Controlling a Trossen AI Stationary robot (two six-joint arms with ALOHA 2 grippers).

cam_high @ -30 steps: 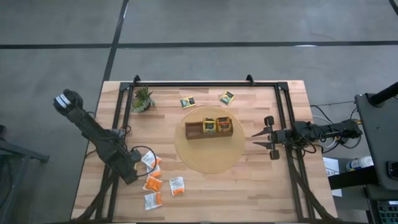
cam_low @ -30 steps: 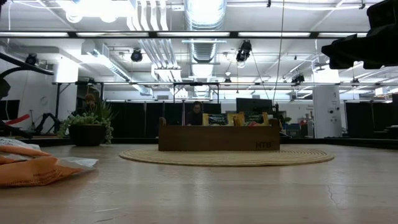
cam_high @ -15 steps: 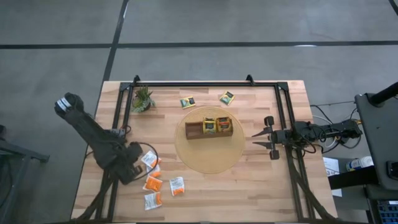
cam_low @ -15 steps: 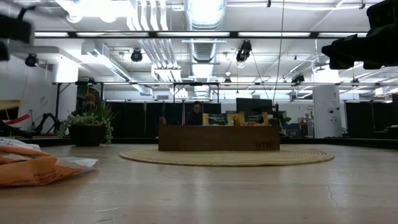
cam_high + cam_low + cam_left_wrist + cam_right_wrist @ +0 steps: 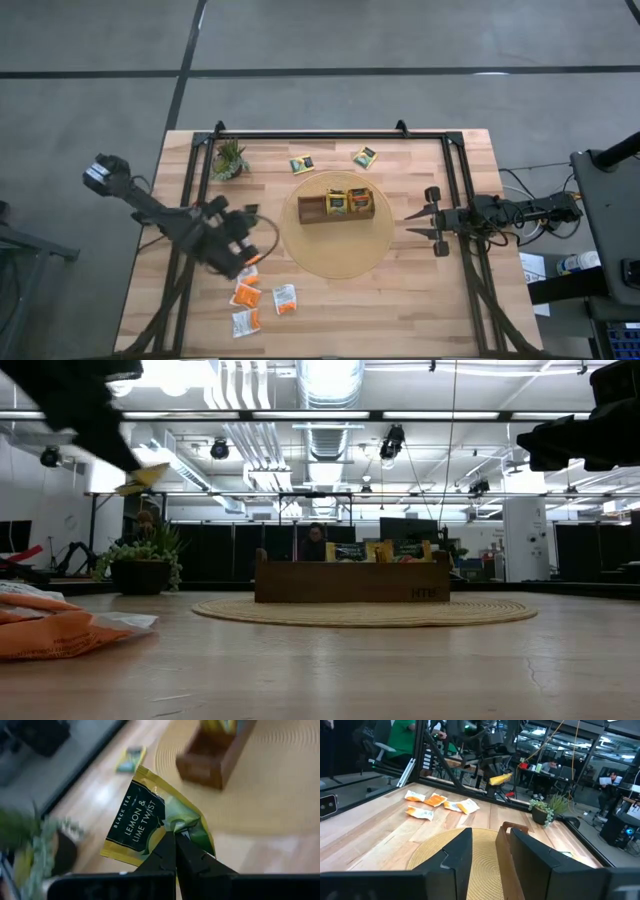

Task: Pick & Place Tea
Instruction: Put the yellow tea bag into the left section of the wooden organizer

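My left claw [image 5: 175,842] is clenched on a corner of a yellow sachet [image 5: 150,817], held in the air beside the mat [image 5: 338,238]. I judge it light and floppy, so an edge pinch suits it. My right claw [image 5: 412,224] waits open. Other sachets [image 5: 262,298] lie on the wooden table [image 5: 400,300].

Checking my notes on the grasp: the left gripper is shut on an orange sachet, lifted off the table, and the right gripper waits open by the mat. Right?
Not quite. The sachet in the left gripper is yellow with dark green-black, not orange; the left wrist view shows it. The rest holds: it is lifted off the table, and the right gripper waits open by the mat.
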